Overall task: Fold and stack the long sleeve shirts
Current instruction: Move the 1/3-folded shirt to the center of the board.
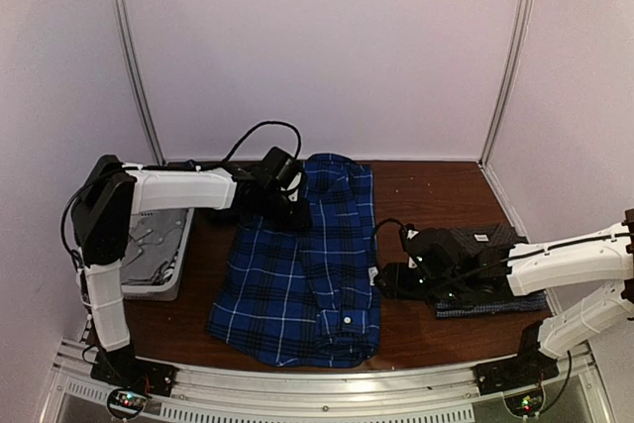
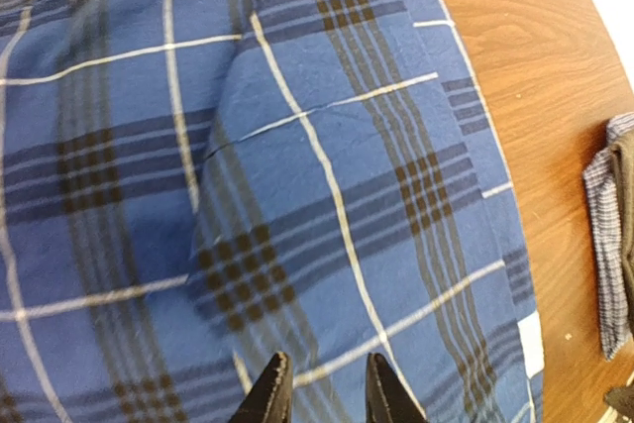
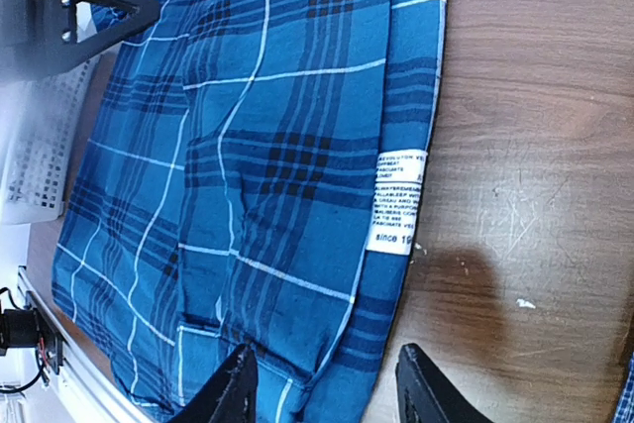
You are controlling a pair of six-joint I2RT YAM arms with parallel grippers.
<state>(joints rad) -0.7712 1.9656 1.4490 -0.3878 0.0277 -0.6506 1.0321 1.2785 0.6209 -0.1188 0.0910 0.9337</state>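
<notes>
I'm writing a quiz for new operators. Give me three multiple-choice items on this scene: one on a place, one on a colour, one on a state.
1. Where does the white mesh basket stand?
A) at the left edge of the table
B) at the centre
C) on top of a shirt

2. What colour are the thin lines on the blue plaid shirt?
A) red
B) white
C) yellow

3. How is the right end effector?
A) shut on a sleeve
B) shut, empty
C) open, empty

Answers:
1 A, it sits far left in the top view.
2 B, white lines cross the plaid.
3 C, its fingers stand apart with nothing between.
</notes>
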